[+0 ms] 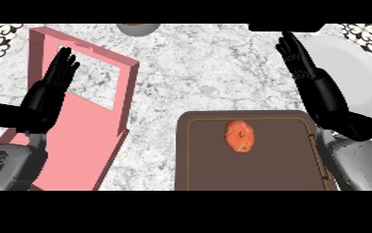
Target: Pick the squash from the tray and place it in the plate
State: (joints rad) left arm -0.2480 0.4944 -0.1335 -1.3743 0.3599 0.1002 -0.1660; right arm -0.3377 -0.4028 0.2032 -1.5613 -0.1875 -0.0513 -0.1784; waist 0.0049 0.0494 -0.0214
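Grey forearms (355,163) enter at the lower corners, the left hand (44,97) straight-fingered over a pink frame (87,133), the right hand (320,87), likewise released, partly hiding the white plate (341,60), with the squash (240,136) lying ungrasped on the brown tray (210,170) between them, and a grey round object (138,28) beyond.

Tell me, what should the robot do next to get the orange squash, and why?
Probably move the right hand left and down over the squash. It lies untouched on the brown tray, and that open hand is nearest, beside the white plate.
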